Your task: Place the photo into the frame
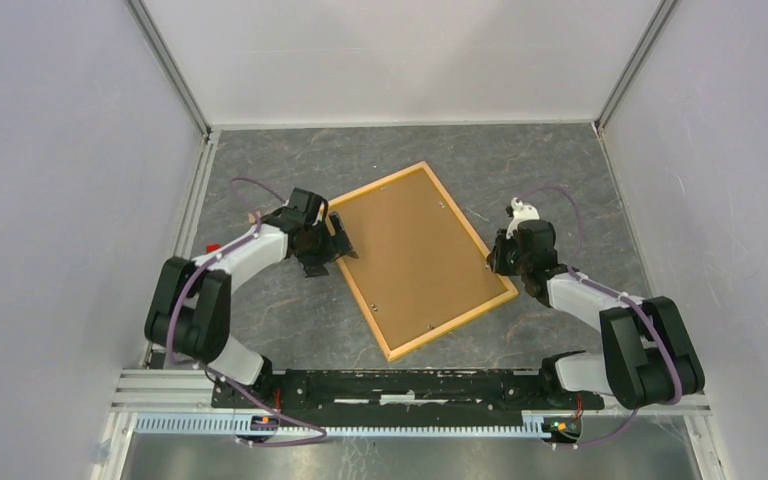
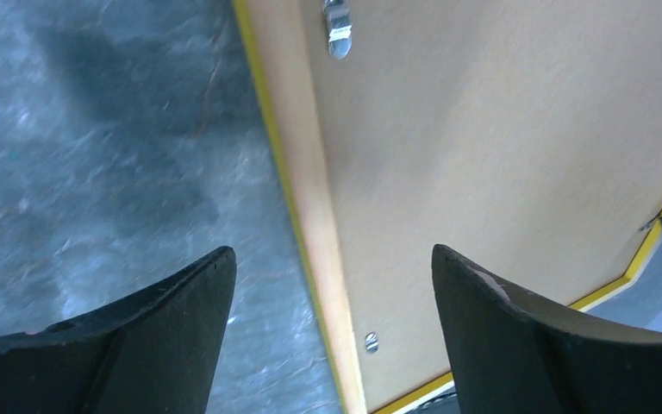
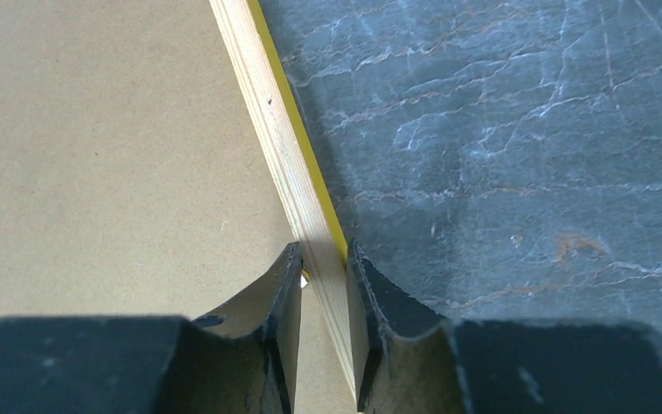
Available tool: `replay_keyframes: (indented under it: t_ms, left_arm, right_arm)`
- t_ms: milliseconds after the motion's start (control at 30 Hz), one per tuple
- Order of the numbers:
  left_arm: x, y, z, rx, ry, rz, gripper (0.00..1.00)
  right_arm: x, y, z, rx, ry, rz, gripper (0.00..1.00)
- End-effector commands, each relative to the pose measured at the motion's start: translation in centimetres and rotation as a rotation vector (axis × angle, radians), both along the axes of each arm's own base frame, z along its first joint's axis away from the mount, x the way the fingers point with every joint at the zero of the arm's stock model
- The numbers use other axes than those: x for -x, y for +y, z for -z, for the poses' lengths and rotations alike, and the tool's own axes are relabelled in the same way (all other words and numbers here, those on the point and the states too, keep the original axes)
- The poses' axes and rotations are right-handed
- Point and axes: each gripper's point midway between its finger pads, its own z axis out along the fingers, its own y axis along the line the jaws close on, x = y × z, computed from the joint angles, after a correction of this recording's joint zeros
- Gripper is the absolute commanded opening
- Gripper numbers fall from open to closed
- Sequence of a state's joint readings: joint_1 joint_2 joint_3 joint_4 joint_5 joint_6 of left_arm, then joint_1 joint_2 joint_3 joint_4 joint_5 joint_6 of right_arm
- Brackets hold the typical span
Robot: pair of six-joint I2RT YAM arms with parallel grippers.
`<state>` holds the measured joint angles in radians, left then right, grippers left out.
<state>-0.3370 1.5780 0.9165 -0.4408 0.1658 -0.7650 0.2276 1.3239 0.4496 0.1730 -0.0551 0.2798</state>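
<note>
Yellow-wood frame lies back-up, right gripper clamped on its rail, seemingly to steady it, while left gripper straddles the opposite rail, jaws wide apart.

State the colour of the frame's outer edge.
Bright yellow, edging the pale wood frame; clearest in the right wrist view.

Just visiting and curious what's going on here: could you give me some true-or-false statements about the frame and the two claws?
The frame has its brown backing board facing up. True.
The left gripper is pinched shut. False: its fingers are spread wide, straddling the frame's edge.
The right gripper has a finger on each side of the frame's wooden rail. True.
The frame stands upright. False: it lies flat on the dark table.
</note>
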Motion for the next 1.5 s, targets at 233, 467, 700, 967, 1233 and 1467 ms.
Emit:
replay_keyframes:
  t_ms: [233, 467, 700, 967, 1233, 1467]
  left_arm:
    - [-0.2, 0.9, -0.8, -0.085, -0.056, 0.059, 0.80]
    - [-0.4, -0.3, 0.6, -0.056, 0.007, 0.104, 0.76]
    - [-0.8, -0.3, 2.2, -0.085, 0.043, 0.134, 0.63]
    - [-1.2, 0.4, 2.7, -0.123, 0.026, 0.139, 0.43]
    - [-1.3, -0.1, 3.9, -0.106, 0.077, 0.153, 0.23]
    - [-1.3, 0.3, 4.4, -0.127, 0.093, 0.157, 0.15]
  right_arm:
    - [0.4, 0.4, -1.2, 0.042, 0.021, -0.079, 0.74]
    - [-3.3, 3.1, -5.3, -0.048, -0.152, -0.161, 0.98]
    - [-7.0, 6.7, -8.2, -0.208, -0.245, -0.234, 0.98]
    - [-12.3, 5.2, -4.7, 0.005, -0.127, -0.184, 0.87]
    - [-13.9, 6.2, -3.0, 0.144, -0.104, -0.236, 0.98]
    - [-15.4, 5.7, -1.5, 0.262, -0.080, -0.160, 0.86]
